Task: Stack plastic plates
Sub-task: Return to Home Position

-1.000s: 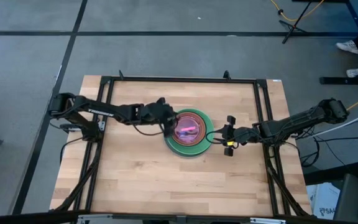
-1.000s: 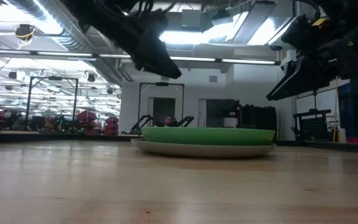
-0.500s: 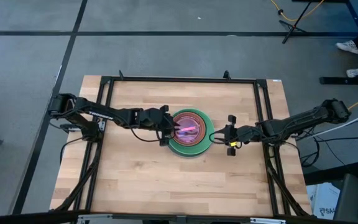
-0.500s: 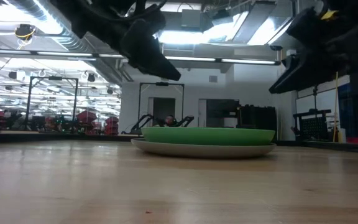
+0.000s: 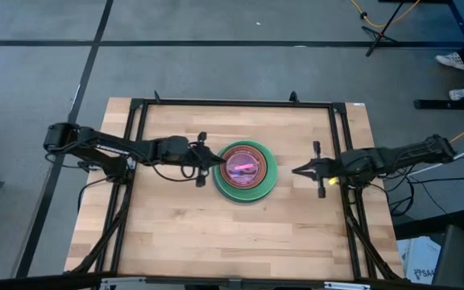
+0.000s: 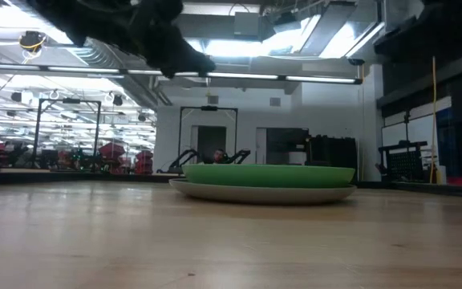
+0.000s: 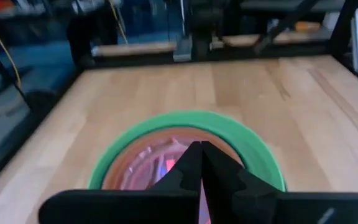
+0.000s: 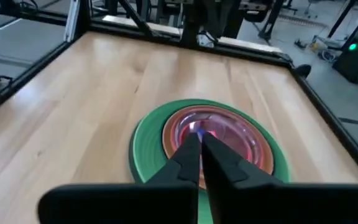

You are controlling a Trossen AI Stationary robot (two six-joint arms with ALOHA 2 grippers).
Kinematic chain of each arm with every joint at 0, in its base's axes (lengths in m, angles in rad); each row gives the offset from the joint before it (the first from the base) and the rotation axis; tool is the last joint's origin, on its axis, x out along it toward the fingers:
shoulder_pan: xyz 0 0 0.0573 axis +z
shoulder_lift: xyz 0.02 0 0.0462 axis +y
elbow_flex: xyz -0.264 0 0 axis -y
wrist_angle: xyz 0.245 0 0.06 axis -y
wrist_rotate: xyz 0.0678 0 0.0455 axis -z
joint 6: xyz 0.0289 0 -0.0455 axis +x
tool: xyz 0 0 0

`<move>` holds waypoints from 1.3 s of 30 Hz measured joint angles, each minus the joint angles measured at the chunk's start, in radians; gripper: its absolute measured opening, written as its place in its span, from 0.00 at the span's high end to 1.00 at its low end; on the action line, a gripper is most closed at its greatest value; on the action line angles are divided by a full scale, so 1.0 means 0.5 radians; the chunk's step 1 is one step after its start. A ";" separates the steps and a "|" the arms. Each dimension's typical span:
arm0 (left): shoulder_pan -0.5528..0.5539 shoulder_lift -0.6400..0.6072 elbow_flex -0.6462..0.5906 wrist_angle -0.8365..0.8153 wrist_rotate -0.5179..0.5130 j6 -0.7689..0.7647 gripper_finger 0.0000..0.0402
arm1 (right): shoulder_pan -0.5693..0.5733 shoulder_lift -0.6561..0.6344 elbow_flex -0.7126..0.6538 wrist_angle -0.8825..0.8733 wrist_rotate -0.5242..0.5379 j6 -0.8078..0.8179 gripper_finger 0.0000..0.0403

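The plastic plates stand in one stack [image 5: 244, 169] at the table's middle. A mint green plate [image 6: 267, 174] rests on a grey one [image 6: 215, 189], with a brown plate [image 8: 173, 127] and small translucent pink ones [image 5: 242, 167] nested on top. My left gripper [image 5: 213, 159] is shut and hovers just left of the stack, well above the table [image 6: 187, 60]. My right gripper [image 5: 296, 170] is shut and hovers a short way right of the stack. Each wrist view looks over its shut fingers, left [image 7: 201, 149] and right [image 8: 199, 140], at the stack.
A black frame rail [image 5: 232, 103] runs around the wooden table top, with side rails at left [image 5: 127, 185] and right [image 5: 349, 193]. Bare wood [image 5: 232, 234] lies on all sides of the stack.
Both grippers have drawn back from the stack and risen, the left toward the table's left edge, the right toward the right edge. Both have shut with nothing between the fingers. The stack has stayed where it was.
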 joint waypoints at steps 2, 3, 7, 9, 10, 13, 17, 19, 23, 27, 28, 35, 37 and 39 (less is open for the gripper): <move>0.000 -0.065 -0.084 0.114 0.000 0.025 0.99 | 0.000 -0.109 0.000 -0.049 -0.007 -0.015 0.97; 0.004 -0.109 -0.144 0.164 0.000 0.033 0.99 | 0.000 -0.154 -0.001 -0.072 -0.020 -0.022 0.96; 0.050 -0.249 -0.372 0.472 0.003 0.060 1.00 | -0.028 -0.318 -0.052 0.000 -0.121 -0.095 0.96; 0.096 -0.318 -0.482 0.609 0.042 0.056 1.00 | -0.085 -0.402 -0.109 0.046 -0.194 -0.115 0.96; 0.122 -0.352 -0.535 0.671 0.073 0.034 1.00 | -0.119 -0.437 -0.142 0.072 -0.231 -0.115 0.96; 0.192 -0.453 -0.676 0.817 0.107 -0.022 1.00 | -0.244 -0.538 -0.248 0.098 -0.279 -0.070 0.96; 0.262 -0.580 -0.781 0.786 0.106 -0.031 0.99 | -0.403 -0.654 -0.411 0.229 -0.293 0.082 0.96; 0.286 -0.633 -0.827 0.760 0.093 -0.069 0.99 | -0.466 -0.708 -0.515 0.399 -0.349 0.143 0.96; 0.323 -0.753 -0.894 0.751 0.089 -0.079 0.99 | -0.546 -0.759 -0.734 0.677 -0.529 0.165 0.96; 0.324 -0.911 -0.951 0.664 0.152 -0.103 0.99 | -0.584 -0.808 -0.812 0.756 -0.506 0.231 0.96; 0.324 -0.963 -0.962 0.621 0.163 -0.119 0.99 | -0.589 -0.820 -0.813 0.741 -0.486 0.252 0.96; 0.324 -1.366 -0.999 0.147 0.164 -0.242 0.99 | -0.587 -0.825 -0.815 0.613 -0.494 0.323 0.96; 0.320 -1.466 -0.999 0.045 0.163 -0.292 0.99 | -0.587 -0.824 -0.815 0.629 -0.486 0.345 0.96; 0.296 -1.566 -0.998 -0.087 0.148 -0.319 0.99 | -0.586 -0.824 -0.815 0.657 -0.486 0.369 0.96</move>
